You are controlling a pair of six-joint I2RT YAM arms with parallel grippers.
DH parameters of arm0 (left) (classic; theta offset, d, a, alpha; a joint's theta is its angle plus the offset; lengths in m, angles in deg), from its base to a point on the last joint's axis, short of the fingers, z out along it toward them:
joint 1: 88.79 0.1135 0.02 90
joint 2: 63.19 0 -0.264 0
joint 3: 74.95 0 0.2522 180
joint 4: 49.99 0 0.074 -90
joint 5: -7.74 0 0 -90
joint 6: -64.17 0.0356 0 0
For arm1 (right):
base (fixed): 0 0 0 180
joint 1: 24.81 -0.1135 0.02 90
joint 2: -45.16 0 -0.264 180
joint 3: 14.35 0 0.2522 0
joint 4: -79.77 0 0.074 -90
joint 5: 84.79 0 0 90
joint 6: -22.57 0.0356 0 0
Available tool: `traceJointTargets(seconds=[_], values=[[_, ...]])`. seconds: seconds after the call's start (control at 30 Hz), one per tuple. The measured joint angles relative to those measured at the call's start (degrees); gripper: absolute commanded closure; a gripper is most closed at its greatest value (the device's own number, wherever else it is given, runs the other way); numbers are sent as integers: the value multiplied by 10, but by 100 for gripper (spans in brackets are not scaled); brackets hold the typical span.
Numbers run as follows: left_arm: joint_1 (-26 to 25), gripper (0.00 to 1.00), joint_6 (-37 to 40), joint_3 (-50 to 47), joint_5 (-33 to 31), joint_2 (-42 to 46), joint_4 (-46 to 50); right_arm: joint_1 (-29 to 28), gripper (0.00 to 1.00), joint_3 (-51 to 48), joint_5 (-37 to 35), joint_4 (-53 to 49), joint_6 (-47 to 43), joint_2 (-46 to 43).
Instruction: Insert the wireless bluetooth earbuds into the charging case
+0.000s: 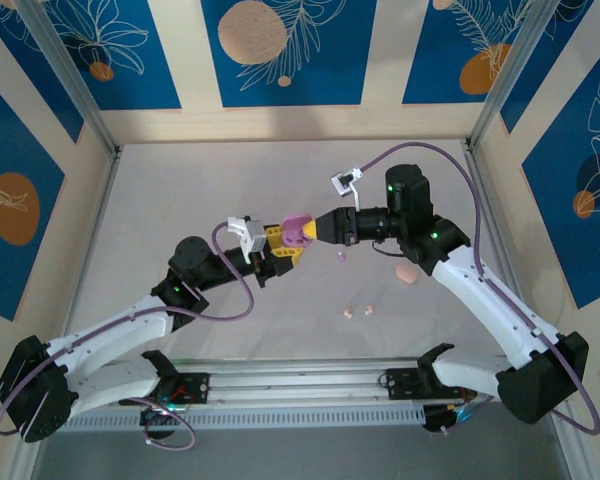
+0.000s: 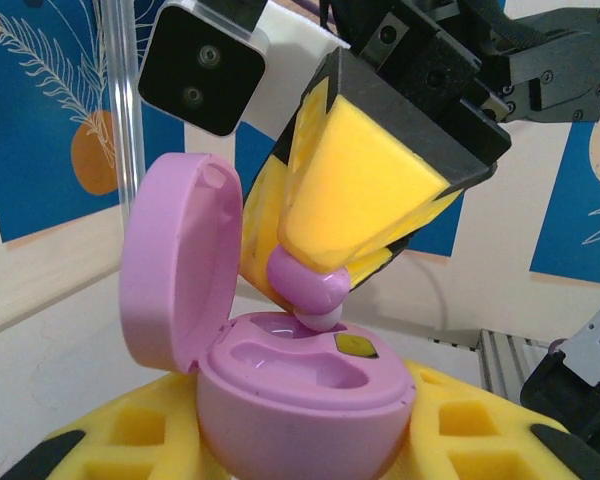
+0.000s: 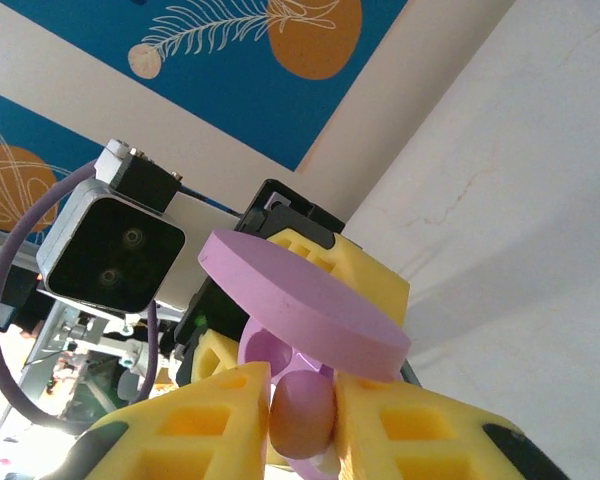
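Observation:
The lilac charging case (image 2: 300, 400) is held above the table with its lid (image 2: 175, 265) swung open, my left gripper (image 2: 300, 445) shut on its base between yellow fingers (image 2: 110, 440). My right gripper (image 3: 302, 400) is shut on a lilac earbud (image 2: 305, 285), whose white tip touches the far socket of the case. The near socket is empty. From above, the left gripper (image 1: 280, 245) and right gripper (image 1: 313, 229) meet at the case (image 1: 298, 230) mid-table. In the right wrist view the earbud (image 3: 302, 410) sits pinched under the lid (image 3: 300, 300).
A pink case (image 1: 408, 273) lies on the table right of the grippers. Two pink earbuds (image 1: 358, 310) lie nearer the front. A small lilac piece (image 1: 340, 255) lies just below the right gripper. Walls enclose the white table (image 1: 180, 200) on three sides.

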Motion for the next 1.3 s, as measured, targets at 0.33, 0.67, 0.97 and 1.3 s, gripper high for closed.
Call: traceJointTargets(seconds=[0.33, 0.67, 0.97, 1.3], values=[[0, 77, 0, 0, -4, 0, 4, -13, 76, 12, -41, -29, -23, -1], [0, 77, -4, 0, -6, -3, -2, -22, 75, 12, -80, -28, -23, -12], [0, 77, -5, 0, -9, -4, -4, -33, 71, 12, -103, -31, -33, -15], [0, 77, -9, 0, -10, -4, 0, -36, 69, 14, -116, -44, -49, -16]])
